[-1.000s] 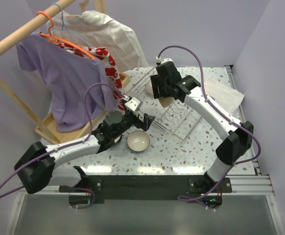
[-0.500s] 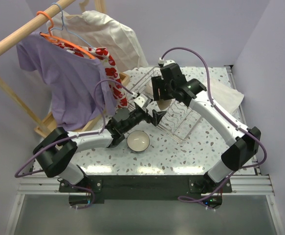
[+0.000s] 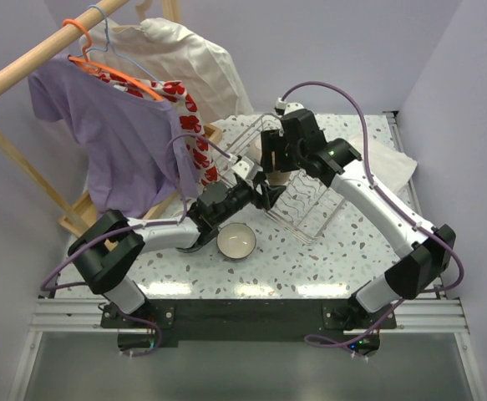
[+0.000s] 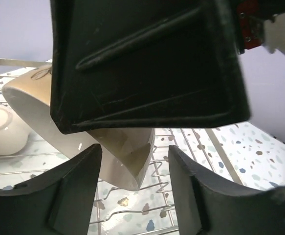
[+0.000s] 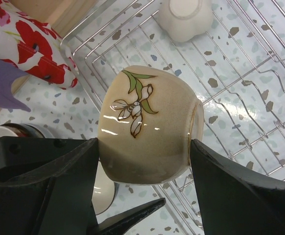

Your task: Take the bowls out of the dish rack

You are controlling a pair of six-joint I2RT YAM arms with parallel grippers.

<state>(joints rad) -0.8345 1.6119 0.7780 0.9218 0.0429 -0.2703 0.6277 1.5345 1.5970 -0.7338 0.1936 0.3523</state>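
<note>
Glossy beige bowl held above the wire dish rack

The right gripper pinches the round, flower-painted bowl on its side, the matte black fingers pressing against base and rim. The left gripper has its fingers spread, with the bowl's pale lower edge between them and a gap on each side. A lobed white bowl sits in the silver rack on the speckled table.
</note>
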